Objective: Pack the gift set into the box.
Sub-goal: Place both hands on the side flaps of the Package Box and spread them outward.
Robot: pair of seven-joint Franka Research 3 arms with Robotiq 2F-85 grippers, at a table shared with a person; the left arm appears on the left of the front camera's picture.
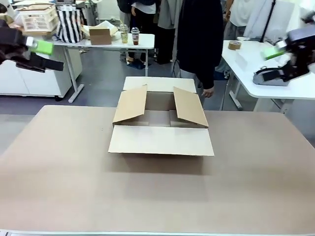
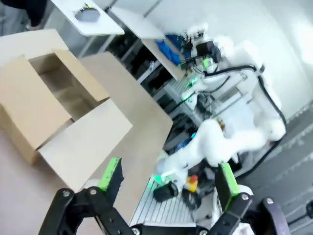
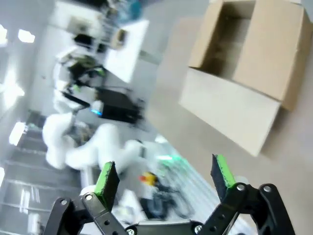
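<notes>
The box stands open in the middle of the brown table; its near flap lies folded outward, its two side flaps slant upward, and the inside that I can see is bare. The gift set is out of view. My left gripper hovers high at the far left, well away from the box, and is open with nothing between its fingers. High at the far right, my right gripper is also open and empty. Both wrist views look down at the box from a distance.
A person in dark clothes stands just behind the box, one hand hanging near its far right corner. A white side table at the right holds a tape dispenser and a tape roll. A small open carton sits on a far table.
</notes>
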